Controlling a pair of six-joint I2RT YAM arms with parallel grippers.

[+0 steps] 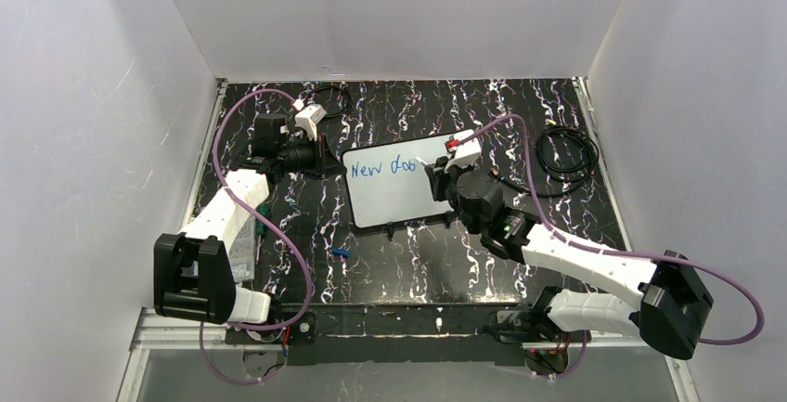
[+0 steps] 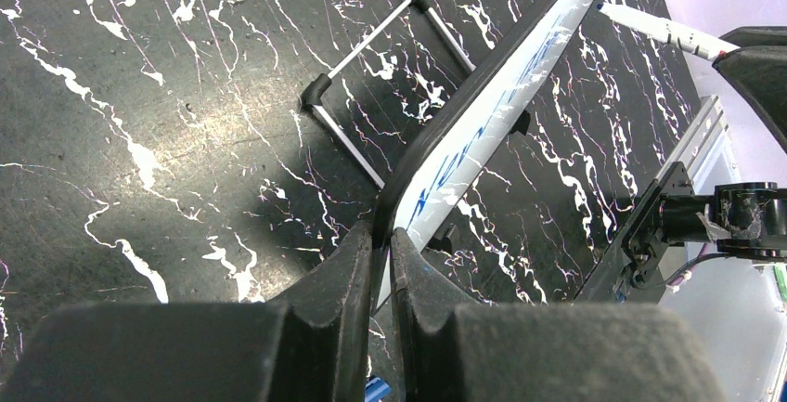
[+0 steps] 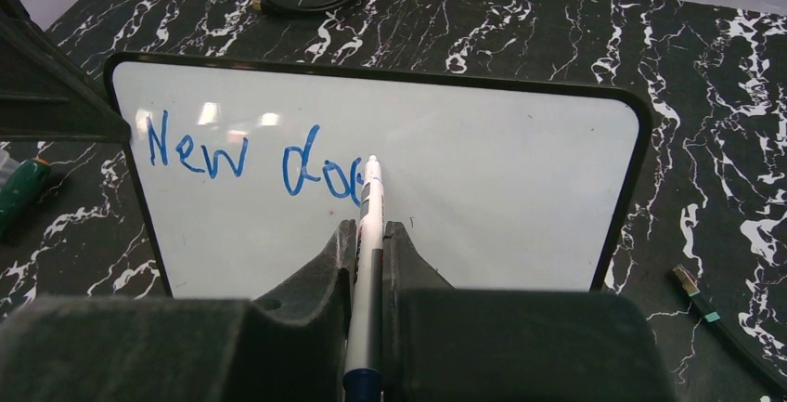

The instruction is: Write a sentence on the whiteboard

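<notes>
Blue ink marks the start of the sentence (image 3: pixel 251 156) on the whiteboard (image 1: pixel 394 193): one line along its upper left reads "New do", then another rounded letter partly covered by the pen's tip. The white marker (image 3: pixel 372 188) is held just off the board near that letter. It is pinched along its barrel between the nearly closed fingers of the right tool (image 3: pixel 369 235), which sits at the board's right-hand side.

The board stands tilted on edge near the middle of the black, white-veined surface (image 1: pixel 371 263). The left tool (image 2: pixel 382 235) is clamped tight on the dark frame at the board's left edge, with one finger on each face.

A bent wire bracket (image 2: pixel 371 77) lies on the surface behind the board; whether it is joined to the board cannot be made out. A coiled black cable (image 1: pixel 568 153) rests well to the right. A small blue object (image 1: pixel 340 253) lies in front of the board's near left corner, too small to identify. In the right wrist view the tool's own fingers hide part of the board's lower edge, and a green-handled item (image 3: pixel 20 193) is cut off at the left.
</notes>
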